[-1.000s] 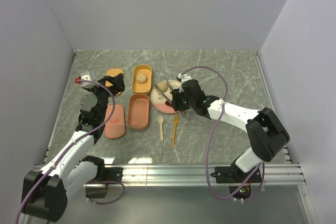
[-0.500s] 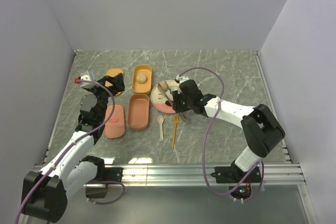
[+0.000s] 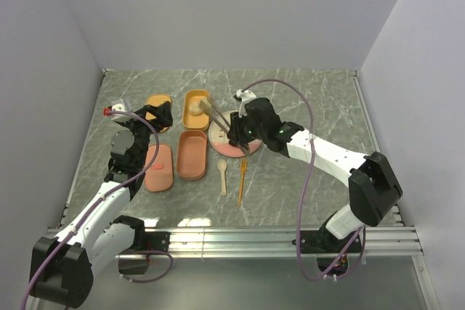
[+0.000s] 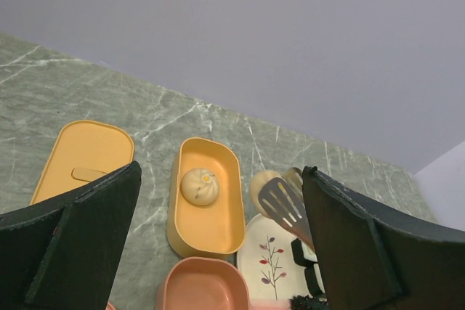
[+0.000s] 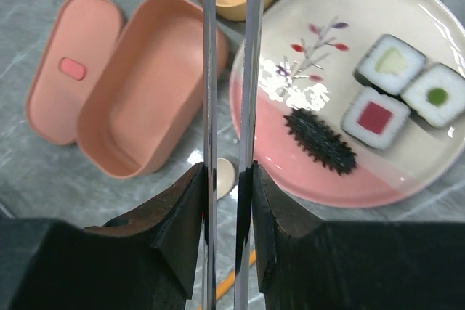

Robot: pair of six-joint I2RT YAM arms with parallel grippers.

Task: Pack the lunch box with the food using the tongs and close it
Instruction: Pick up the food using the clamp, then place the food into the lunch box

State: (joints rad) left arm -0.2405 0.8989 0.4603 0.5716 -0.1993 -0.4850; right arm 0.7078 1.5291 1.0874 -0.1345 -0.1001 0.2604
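You have three sushi rolls (image 5: 391, 63), two with green centres and one with red. You have two beige balls (image 4: 199, 186), one dark spiky piece (image 5: 320, 139) and one pair of tongs (image 5: 211, 70). You also see two box trays, a yellow tray (image 4: 218, 230) and a pink tray (image 5: 145, 107). There are two lids, a yellow lid (image 4: 80, 157) and a pink lid (image 5: 65, 99). Add one plate (image 5: 349, 5), one spoon (image 3: 222, 172) and one fork (image 3: 242, 179).

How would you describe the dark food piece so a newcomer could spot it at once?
Find the round cream-and-pink plate just right of the open pink box. Near its middle, where cream meets pink, lies the dark piece, next to three sushi rolls. It alone is a flat, blackish oval with a spiky edge; the rolls are white blocks with red or green centres.
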